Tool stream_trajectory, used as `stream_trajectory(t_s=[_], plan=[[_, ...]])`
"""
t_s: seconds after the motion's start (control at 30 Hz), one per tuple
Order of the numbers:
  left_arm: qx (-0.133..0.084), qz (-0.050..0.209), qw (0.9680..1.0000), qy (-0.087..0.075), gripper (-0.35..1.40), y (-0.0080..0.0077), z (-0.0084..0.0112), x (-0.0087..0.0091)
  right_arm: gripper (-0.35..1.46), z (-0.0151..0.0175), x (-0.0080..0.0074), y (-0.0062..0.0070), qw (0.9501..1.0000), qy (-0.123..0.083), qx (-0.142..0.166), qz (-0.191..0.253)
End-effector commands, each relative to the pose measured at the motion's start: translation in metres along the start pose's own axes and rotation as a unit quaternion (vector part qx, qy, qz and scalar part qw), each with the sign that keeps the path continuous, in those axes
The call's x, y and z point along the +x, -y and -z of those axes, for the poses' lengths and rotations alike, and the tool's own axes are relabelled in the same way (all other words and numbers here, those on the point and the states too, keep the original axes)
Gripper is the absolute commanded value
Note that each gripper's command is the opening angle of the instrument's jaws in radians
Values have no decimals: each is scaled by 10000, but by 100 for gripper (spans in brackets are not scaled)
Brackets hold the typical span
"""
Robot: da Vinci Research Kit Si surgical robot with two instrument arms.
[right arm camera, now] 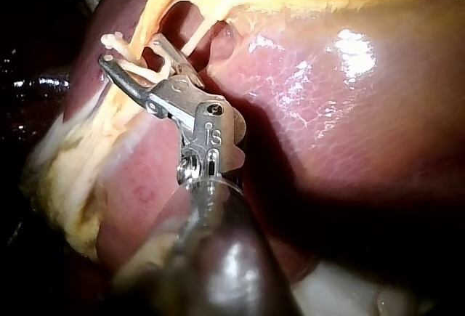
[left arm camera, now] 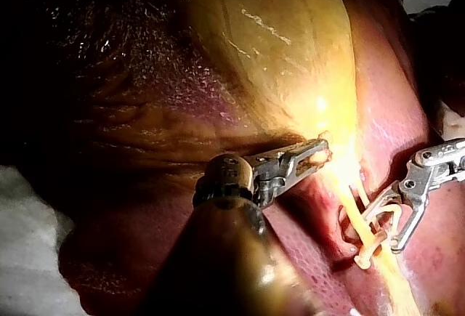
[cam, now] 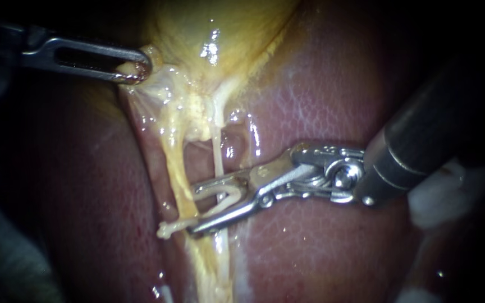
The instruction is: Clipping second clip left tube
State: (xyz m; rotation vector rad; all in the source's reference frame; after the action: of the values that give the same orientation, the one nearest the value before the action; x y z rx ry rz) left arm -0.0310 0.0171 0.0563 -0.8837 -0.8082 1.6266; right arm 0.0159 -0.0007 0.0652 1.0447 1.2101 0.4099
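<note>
The yellow gallbladder tapers down into two tubes over the liver. The left tube is thick and yellow; the right tube is a thin pale strand. My left instrument comes from the upper left, jaws shut on pale tissue at the gallbladder's neck, also seen in the left wrist view. My right instrument holds a white clip between its spread jaws. The clip's lower arm crosses the left tube and sticks out beyond it. The right wrist view shows these jaws at the tube.
Red-brown liver lies on both sides of the tubes. A white gauze-like patch sits behind my right instrument's shaft at the right edge. Wet yellow tissue runs on below the jaws.
</note>
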Motion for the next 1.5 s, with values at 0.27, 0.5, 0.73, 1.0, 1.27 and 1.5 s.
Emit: stream_trajectory(t_s=[0.27, 0.5, 0.73, 1.0, 1.27, 1.5], plan=[[1, 0, 10000, 0, -35, 0, 0, 0, 49, 0, 7, 6, 9998, -118, 131, -15], [0, 0, 10000, 1, -35, 0, 0, 0, 48, -7, 7, 10, 9996, -160, 235, -4], [1, 0, 10000, 0, -35, 0, 0, 0, 48, -18, 8, 10, 9990, -292, 322, 37], [1, 0, 10000, 0, -35, 0, 0, 0, 49, -34, 6, 12, 9981, -444, 417, -29], [1, 1, 10000, 0, -35, 0, 0, 0, 49, -48, -5, 10, 9977, -481, 465, -133], [0, 1, 10000, 1, -35, 0, 0, 0, 49, -49, -5, 11, 9962, -617, 584, -187]])
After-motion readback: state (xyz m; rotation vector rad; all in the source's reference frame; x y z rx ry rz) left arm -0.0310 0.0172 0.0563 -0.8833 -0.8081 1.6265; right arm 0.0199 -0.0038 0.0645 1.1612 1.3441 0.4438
